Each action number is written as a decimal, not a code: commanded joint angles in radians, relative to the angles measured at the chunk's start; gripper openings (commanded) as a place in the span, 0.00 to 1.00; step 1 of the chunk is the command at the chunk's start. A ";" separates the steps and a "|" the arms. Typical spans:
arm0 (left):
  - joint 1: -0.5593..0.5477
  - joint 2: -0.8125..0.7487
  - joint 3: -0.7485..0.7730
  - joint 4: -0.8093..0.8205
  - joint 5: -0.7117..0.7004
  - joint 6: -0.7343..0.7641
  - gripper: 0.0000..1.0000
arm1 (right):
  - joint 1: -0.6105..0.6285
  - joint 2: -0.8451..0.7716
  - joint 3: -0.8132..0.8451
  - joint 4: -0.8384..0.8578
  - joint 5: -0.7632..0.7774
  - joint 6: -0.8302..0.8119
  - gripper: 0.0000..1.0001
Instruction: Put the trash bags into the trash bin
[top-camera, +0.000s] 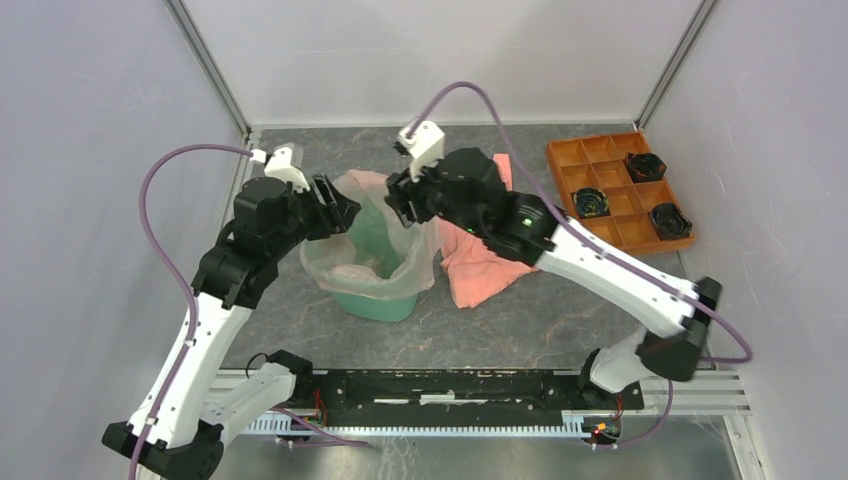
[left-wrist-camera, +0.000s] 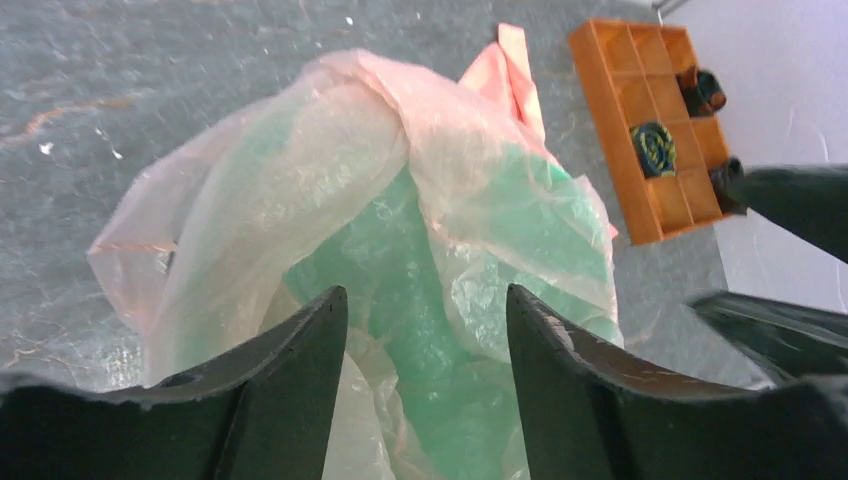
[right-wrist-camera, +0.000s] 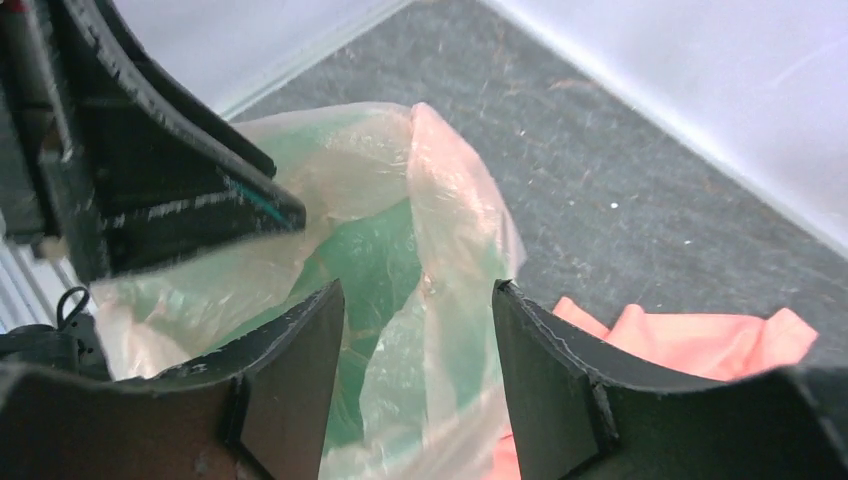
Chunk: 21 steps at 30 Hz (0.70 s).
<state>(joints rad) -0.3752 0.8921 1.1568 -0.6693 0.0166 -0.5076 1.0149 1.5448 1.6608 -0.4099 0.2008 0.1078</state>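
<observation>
- Grey speckled table (top-camera: 560, 320), from above: the bin (top-camera: 385, 300) stands near the middle. The bag (top-camera: 345, 270) is draped over its rim and sags into its mouth like a liner, so we judge the job mostly done, with only seating left.
- The left gripper (top-camera: 335, 210) hovers at the rim's left side and the right gripper (top-camera: 405, 200) at its far right corner. We read this as the two arms bracketing the opening so the film can be spread from both sides.
- A cloth (top-camera: 480, 270) lies just right of the bin, partly under the right arm. A tray (top-camera: 610, 190) sits well apart in the far right corner. Neither belongs to the task.
- Left wrist view: the fingers (left-wrist-camera: 300, 380) are spread wide and clamp nothing. Crinkled film bunches up ahead of them, with the bin's green showing through. One fold rises in a loose peak above the rim, which we think needs pushing down.
- Dark shapes at the right edge of this view are probably the other gripper, but we cannot tell for sure.
- Right wrist view: these fingers are wide apart too, and empty. A pink fold of film stands between them above the green, with the left gripper close at upper left and the cloth on the table beyond.
- With both jaws open, we judge the film rests on the rim by its own drape, so it could slip or snag if nudged.
</observation>
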 joint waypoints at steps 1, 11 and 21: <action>0.008 -0.033 0.085 0.031 -0.136 0.006 0.69 | 0.002 -0.165 -0.142 0.109 0.070 -0.030 0.65; 0.208 0.012 0.140 -0.117 -0.370 0.084 0.87 | -0.141 -0.325 -0.448 0.107 0.185 0.017 0.71; 0.406 0.114 -0.178 0.125 0.173 0.038 0.80 | -0.157 -0.241 -0.515 0.177 0.010 0.023 0.71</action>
<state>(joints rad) 0.0048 1.0195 1.1084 -0.6708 -0.0402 -0.4488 0.8558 1.2583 1.1412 -0.2981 0.2863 0.1123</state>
